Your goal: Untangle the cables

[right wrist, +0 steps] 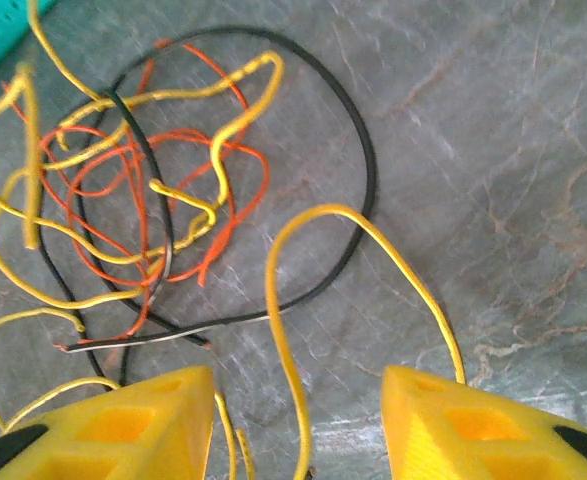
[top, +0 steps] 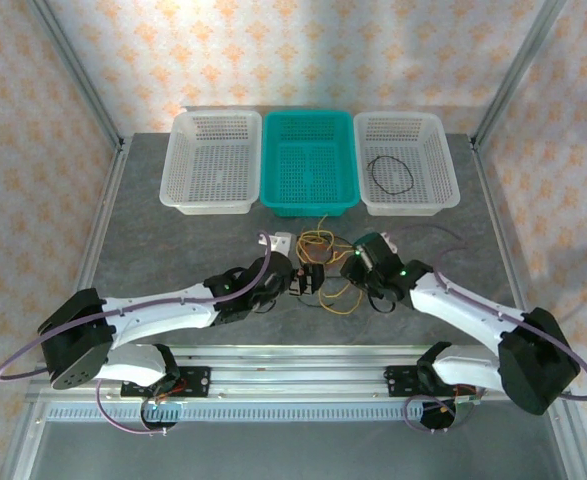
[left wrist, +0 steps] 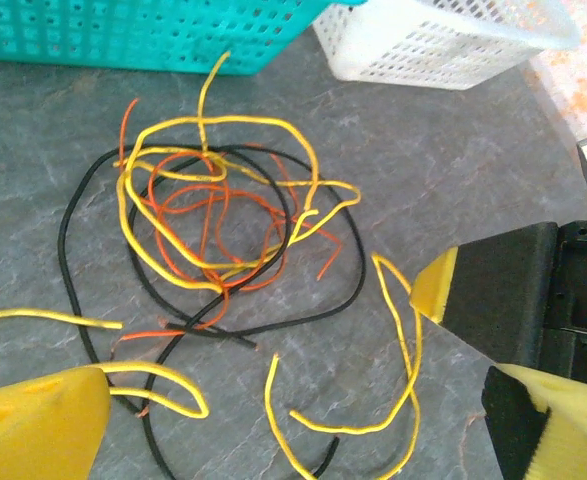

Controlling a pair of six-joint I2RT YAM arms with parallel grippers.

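A grey, stone-patterned table [top: 173,250] is seen from above. Three baskets stand in a row along its far edge: a first white basket [top: 211,205] at 11 o'clock, a teal basket [top: 309,205] at 12 o'clock, and a second white basket [top: 406,205] at 1 o'clock. A single black loop [top: 391,175] of cable lies inside the second white basket.

The cables [top: 323,268] lie in a loose tangle at the middle of the table, just on the 6 o'clock side of the teal basket. Yellow, black and orange-red strands cross over one another, and several yellow ends trail outward.

The left gripper [left wrist: 298,400] is raised at the 9 o'clock side of the tangle. Its yellow fingers are spread wide and hold nothing, and loose yellow strands lie on the table between them.

The right gripper [right wrist: 298,400] sits at the 3 o'clock side of the tangle, close to it. Its fingers stand apart at a middling width. One yellow strand arches up through the gap between them, and neither pad presses on it. From this wrist's view a large black ring of cable encircles the orange-red and yellow knot, toward 11 o'clock of the fingers.
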